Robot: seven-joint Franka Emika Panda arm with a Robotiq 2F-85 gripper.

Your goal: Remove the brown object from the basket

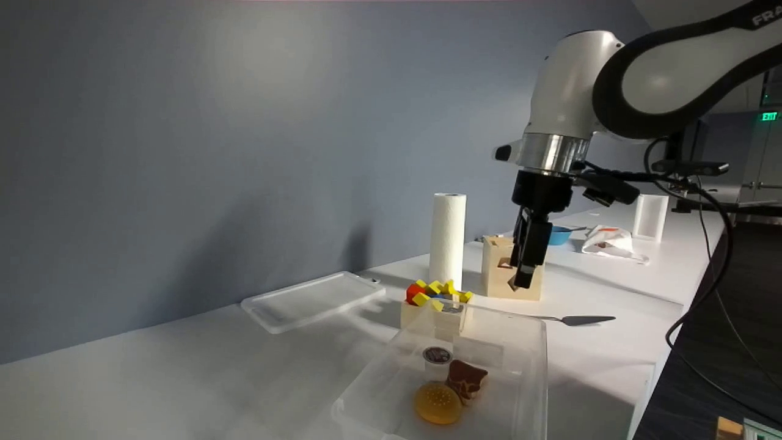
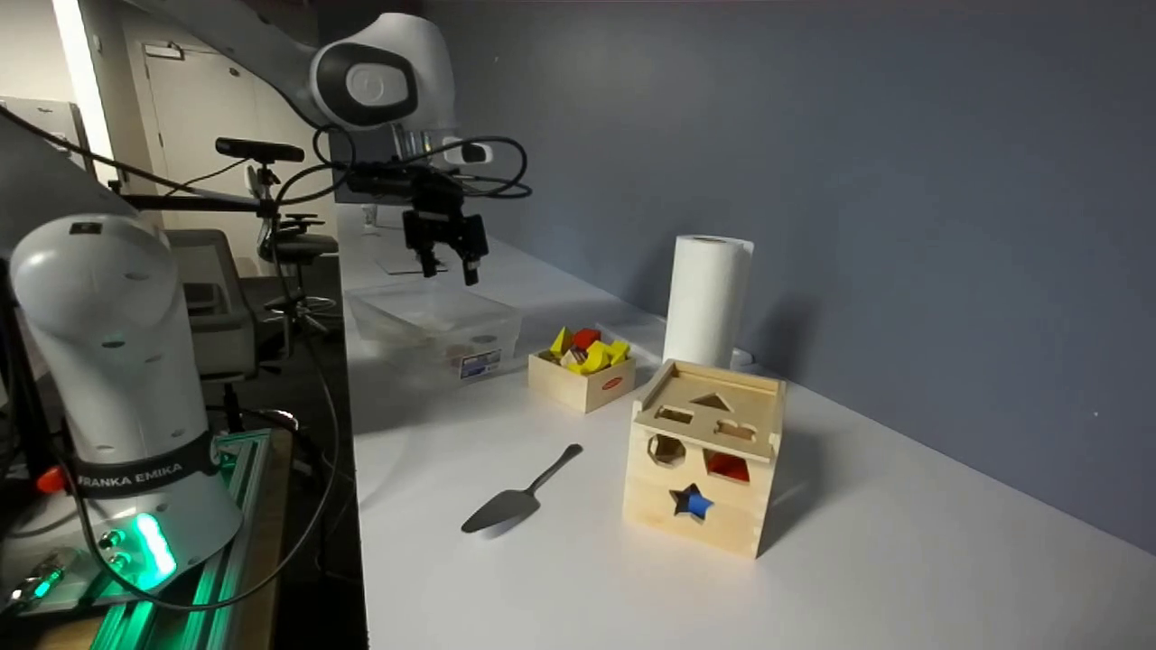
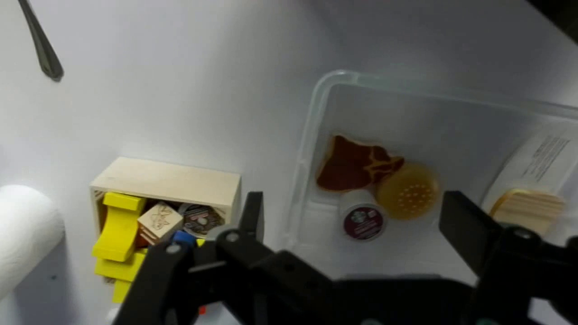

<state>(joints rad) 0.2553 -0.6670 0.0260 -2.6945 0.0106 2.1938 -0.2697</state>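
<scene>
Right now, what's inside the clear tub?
The brown object, seeded bun, white cup, striped tan piece and possibly a printed label. In the wrist view, whatever lies behind the gripper is hidden.

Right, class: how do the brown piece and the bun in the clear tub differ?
The brown piece is reddish-brown with tan veins; the bun is golden with pale dots. The brown piece has an irregular, cornered outline; the bun's is round. Both lie in the clear tub.
</scene>
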